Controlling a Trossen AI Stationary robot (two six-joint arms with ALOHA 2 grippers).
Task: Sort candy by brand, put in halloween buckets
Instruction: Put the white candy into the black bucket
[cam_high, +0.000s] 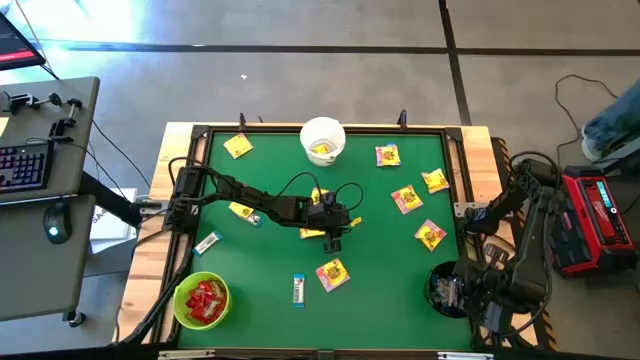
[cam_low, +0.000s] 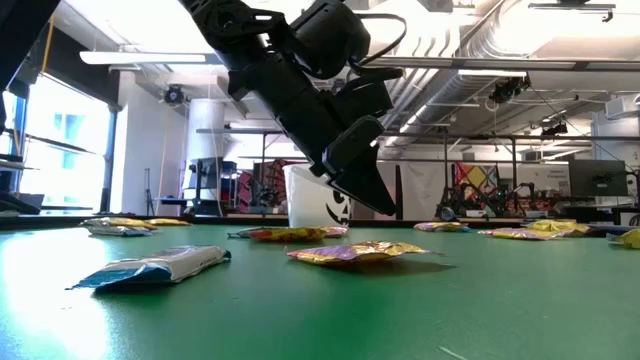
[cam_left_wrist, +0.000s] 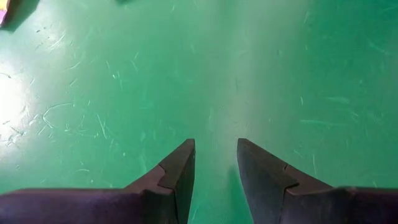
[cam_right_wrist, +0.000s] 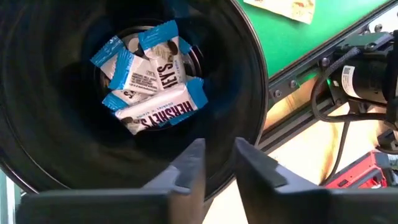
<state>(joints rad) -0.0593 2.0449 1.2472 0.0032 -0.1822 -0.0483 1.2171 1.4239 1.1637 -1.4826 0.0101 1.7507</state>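
1. Green felt covers your surface (cam_high: 380, 290); the left pincer (cam_high: 333, 243) hangs just above its middle, fingers (cam_left_wrist: 180, 171) parted a narrow way with only bare green between them, holding nothing
2. Your right pincer (cam_right_wrist: 216, 163) sits over the black bucket (cam_high: 444, 290) at the surface's 4 o'clock corner, fingers slightly apart and empty; white-and-blue bars (cam_right_wrist: 149, 81) lie in the bucket's bottom
3. You have the white bucket (cam_high: 323, 140) at 12 o'clock with yellow inside, and the lime green bucket (cam_high: 201, 300) at 8 o'clock with red packets (cam_high: 206, 299)
4. Yellow packets (cam_high: 406, 199) lie scattered, mostly toward 2 o'clock; one white-and-blue bar (cam_high: 298, 289) lies at 6 o'clock, another (cam_high: 207, 243) towards 9 o'clock
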